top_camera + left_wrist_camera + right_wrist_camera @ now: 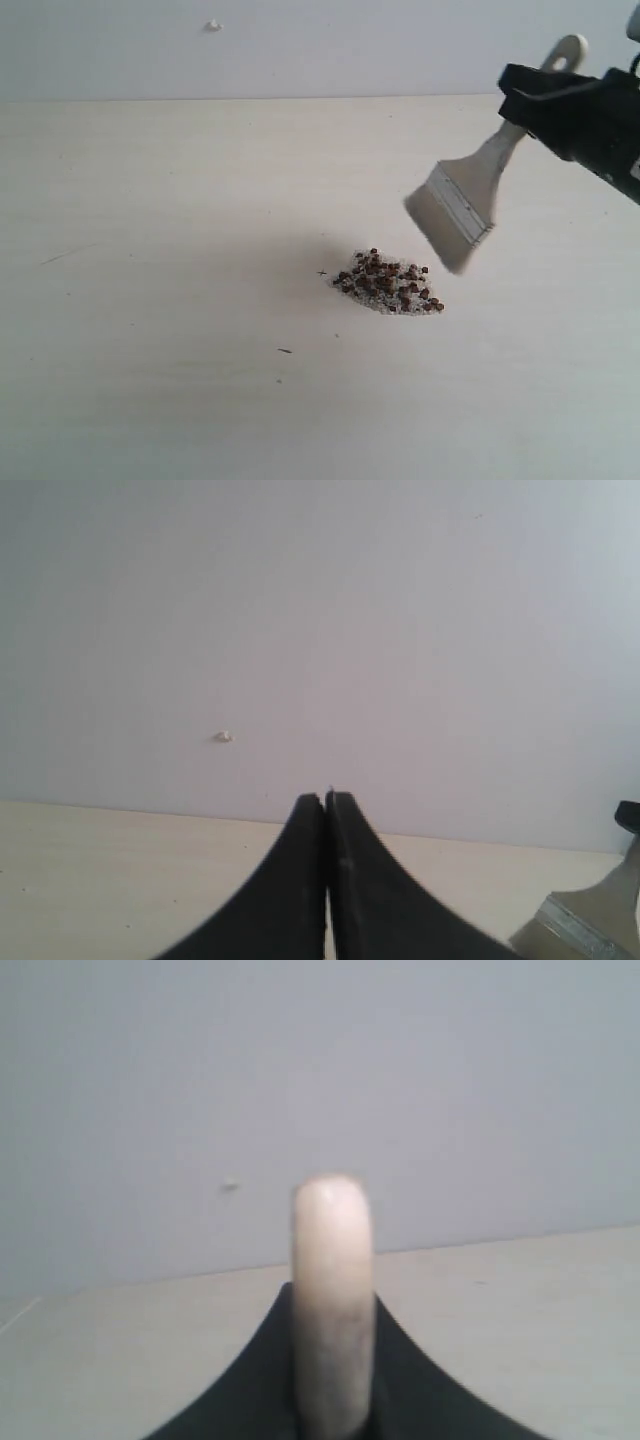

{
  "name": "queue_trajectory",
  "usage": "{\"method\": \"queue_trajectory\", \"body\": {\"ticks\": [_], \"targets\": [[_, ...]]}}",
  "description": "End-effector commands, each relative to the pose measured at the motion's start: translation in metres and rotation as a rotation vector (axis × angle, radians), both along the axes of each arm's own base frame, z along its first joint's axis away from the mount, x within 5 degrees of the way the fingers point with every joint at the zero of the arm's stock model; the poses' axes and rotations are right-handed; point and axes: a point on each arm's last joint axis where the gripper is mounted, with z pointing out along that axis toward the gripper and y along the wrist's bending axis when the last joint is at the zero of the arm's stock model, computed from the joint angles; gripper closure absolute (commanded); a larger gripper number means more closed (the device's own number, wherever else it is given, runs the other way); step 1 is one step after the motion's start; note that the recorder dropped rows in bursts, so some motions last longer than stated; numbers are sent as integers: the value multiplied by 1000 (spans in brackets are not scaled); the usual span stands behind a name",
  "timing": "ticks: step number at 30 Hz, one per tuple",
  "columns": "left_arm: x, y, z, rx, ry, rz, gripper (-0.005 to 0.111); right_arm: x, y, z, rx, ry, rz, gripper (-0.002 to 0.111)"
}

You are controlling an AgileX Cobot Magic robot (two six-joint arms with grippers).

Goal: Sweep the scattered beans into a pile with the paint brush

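Note:
The beans lie gathered in one small pile (388, 282) of reddish-brown grains and whitish crumbs near the table's middle. The paint brush (462, 200) hangs tilted in the air just up and right of the pile, its bristles clear of the table. My right gripper (535, 105) is shut on the cream handle (331, 1300), whose end sticks up between the black fingers. My left gripper (326, 802) is shut with nothing in it and does not show in the exterior view. The brush's ferrule (585, 930) peeks in at a corner of the left wrist view.
The pale wooden table (150, 300) runs back to a plain white wall (300, 50) carrying a small white lump (212, 25). Two tiny dark specks (285, 351) lie in front of the pile, to its left.

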Motion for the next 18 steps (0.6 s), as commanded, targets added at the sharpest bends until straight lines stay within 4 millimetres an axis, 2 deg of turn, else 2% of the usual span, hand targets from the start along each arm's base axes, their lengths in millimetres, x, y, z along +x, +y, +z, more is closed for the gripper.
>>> {"method": "queue_trajectory", "body": {"ticks": [1, 5, 12, 18], "targets": [[0, 0, -1, 1, -1, 1, 107, -20, -9, -13, -43, -5, -147, 108], [0, 0, -1, 1, -1, 1, 107, -27, -6, -20, -70, 10, -197, 108], [0, 0, -1, 1, -1, 1, 107, -30, 3, -20, -62, 12, -235, 108], [0, 0, -1, 1, -1, 1, 107, -30, 1, -24, -75, 40, -268, 108]]}}
